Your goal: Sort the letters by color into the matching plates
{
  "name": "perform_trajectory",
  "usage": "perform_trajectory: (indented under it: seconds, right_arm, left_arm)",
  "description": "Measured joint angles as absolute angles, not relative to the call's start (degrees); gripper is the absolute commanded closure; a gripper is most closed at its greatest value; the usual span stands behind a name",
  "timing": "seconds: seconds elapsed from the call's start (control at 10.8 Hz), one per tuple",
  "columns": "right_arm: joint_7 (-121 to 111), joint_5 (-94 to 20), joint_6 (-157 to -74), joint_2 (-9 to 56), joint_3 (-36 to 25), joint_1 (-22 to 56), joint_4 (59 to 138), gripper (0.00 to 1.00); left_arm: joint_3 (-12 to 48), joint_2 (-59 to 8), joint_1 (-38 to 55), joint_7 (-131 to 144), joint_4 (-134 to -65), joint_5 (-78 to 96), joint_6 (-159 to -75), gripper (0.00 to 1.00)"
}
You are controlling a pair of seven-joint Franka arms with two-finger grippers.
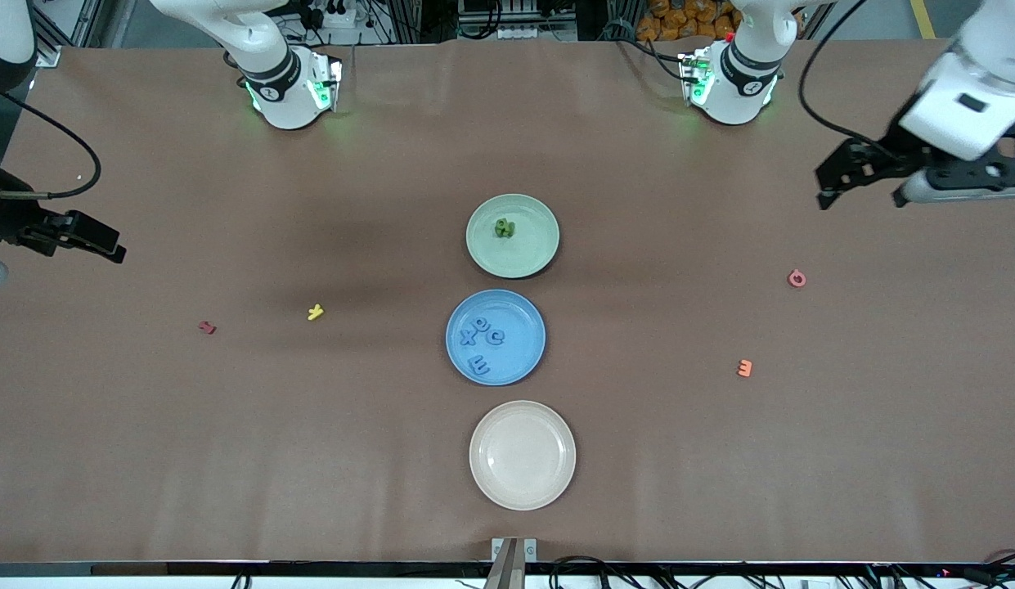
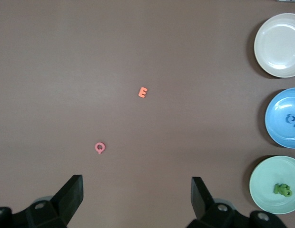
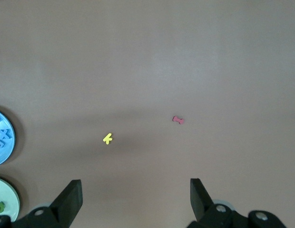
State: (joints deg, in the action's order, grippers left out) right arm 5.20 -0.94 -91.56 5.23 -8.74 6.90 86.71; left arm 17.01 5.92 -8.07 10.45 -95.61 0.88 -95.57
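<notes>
We are looking at three round shallow plates lined up down the middle of the front frame: one pale green plate [image 1: 530, 254] uppermost, one medium blue plate [image 1: 519, 364] below it, and one cream plate [image 1: 523, 456] lowest, nearest the camera. The green plate is holding what we are counting as two green toy letters [image 1: 505, 228] huddled together, touching. The blue plate is carrying four blue toy letters [image 1: 484, 337]: an X, a C, an E and one rounder letter we cannot read.

Four stray letters are lying on the brown table [image 1: 311, 458]. At centre-left of the frame we are seeing one yellow letter [image 1: 315, 312] and one dark red letter [image 1: 207, 327]; at centre-right, one pink Q-shaped letter [image 1: 797, 278] and one orange E-shaped letter [image 1: 744, 368].

The left gripper [image 1: 859, 192] is hanging at the upper right edge of the frame, over bare table, fingers spread wide and grasping nothing. The right gripper [image 1: 86, 237] is hovering at the left edge, likewise released and empty.
</notes>
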Motion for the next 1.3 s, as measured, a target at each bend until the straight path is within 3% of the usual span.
perform_trajectory:
  seconds: [0.83,1.11,1.3]
  right_arm:
    - [3.32,-0.94,-91.60,5.23,-8.82,6.79,86.49,0.00]
    - [3.24,-0.94,-91.64,5.23,-8.82,6.78,86.31,0.00]
    - [3.22,-0.94,-91.65,5.24,-8.83,6.78,86.31,0.00]
  left_arm:
    - [15.12,-0.77,-10.63,3.73,-87.36,0.81,-88.86,0.00]
    - [8.28,-0.16,-4.24,3.70,-86.09,0.80,-88.96,0.00]
    - [7.12,0.04,-2.52,3.71,-86.08,0.80,-88.96,0.00]
